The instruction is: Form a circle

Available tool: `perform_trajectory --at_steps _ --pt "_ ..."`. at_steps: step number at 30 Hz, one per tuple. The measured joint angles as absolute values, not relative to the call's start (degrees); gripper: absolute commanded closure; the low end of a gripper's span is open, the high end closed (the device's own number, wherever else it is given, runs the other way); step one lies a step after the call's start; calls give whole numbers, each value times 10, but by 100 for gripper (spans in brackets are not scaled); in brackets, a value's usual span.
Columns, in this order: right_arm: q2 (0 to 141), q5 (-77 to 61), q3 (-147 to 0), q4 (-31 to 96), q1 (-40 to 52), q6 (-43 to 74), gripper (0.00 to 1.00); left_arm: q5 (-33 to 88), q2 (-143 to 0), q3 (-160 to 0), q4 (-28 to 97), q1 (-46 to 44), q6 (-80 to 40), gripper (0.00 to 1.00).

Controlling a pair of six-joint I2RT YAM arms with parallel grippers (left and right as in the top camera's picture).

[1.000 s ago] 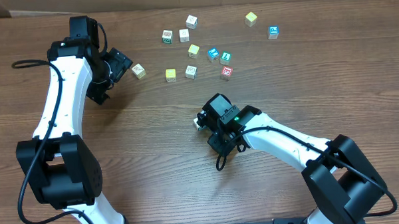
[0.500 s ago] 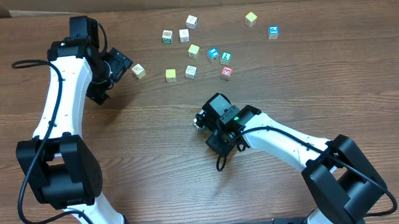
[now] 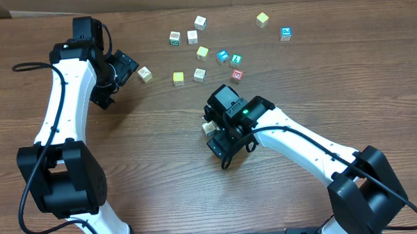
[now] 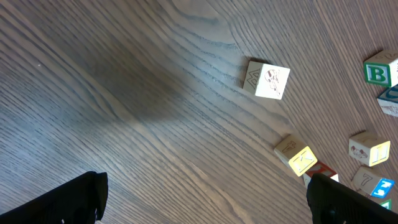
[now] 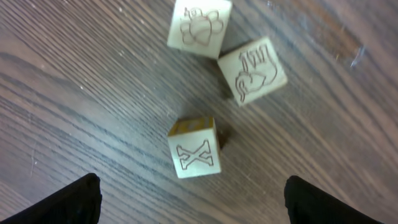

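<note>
The right wrist view shows the circle (image 5: 252, 70) as three cream cubes. One of them, marked X, lies between the right gripper's (image 5: 191, 190) open jaws and two lie just ahead, none touched, while overhead the gripper hides most of them. Eleven loose cubes (image 3: 199, 74) lie beyond those jaws, and one cube (image 4: 267, 79) lies ahead of the left gripper's (image 4: 206, 186) wide, empty jaws.

cube clump (image 3: 209, 127), overhead centre: mostly hidden under right gripper (image 3: 212, 131); count unclear
right fingers (image 5: 71, 202), bottom corners: cut off by frame edge
left fingers (image 4: 348, 202), bottom corners: cut off too
red cube (image 4: 322, 170), lower right: partly behind a finger
green cube (image 4: 380, 73), right edge: cropped
scattered cubes (image 3: 200, 74), overhead top: prints too small to read
</note>
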State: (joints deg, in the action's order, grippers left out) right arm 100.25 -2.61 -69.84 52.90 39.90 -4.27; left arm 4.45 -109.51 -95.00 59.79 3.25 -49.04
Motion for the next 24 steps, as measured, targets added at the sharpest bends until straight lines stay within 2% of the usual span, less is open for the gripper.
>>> perform_trajectory --at_steps 4,10,12,19,22,24 --pt "1002 -26 -663 511 399 -36 27 44 -1095 -950 598 32 -490 0" --pt "1002 -26 -612 449 399 -31 29 44 -1095 -950 598 32 -490 0" --pt "1002 -26 -603 428 399 -30 33 44 -1095 -950 598 32 -490 0" --pt "1002 -26 -599 407 399 -30 51 44 -1095 -950 598 32 -490 0" --pt "1002 -26 -599 407 399 -29 67 44 -1095 -950 598 32 -490 0" --pt "1002 -26 -599 407 399 -27 70 44 -1095 -950 598 32 -490 0"
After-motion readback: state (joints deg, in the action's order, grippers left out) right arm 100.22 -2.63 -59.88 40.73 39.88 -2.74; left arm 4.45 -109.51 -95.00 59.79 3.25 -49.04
